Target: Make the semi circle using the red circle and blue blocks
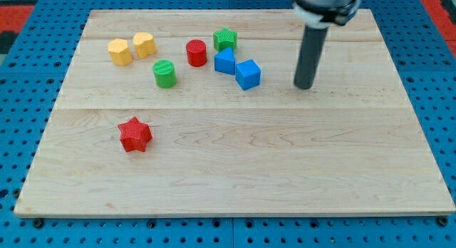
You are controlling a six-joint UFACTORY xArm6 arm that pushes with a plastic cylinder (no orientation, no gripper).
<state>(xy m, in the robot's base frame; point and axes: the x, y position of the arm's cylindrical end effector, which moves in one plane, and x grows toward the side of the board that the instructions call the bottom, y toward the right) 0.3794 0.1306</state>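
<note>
The red circle block (196,53) stands near the view's top centre of the wooden board (235,177). A blue block (224,62), wedge-like, lies just to its right, and a blue cube (248,74) touches that one's lower right. My tip (304,85) rests on the board to the right of the blue cube, about one block's width of bare wood away, touching no block.
A green star block (225,39) sits above the blue blocks. A green cylinder (164,73) lies lower left of the red circle. Two yellow blocks (120,52) (144,45) sit at upper left. A red star (135,135) lies lower left.
</note>
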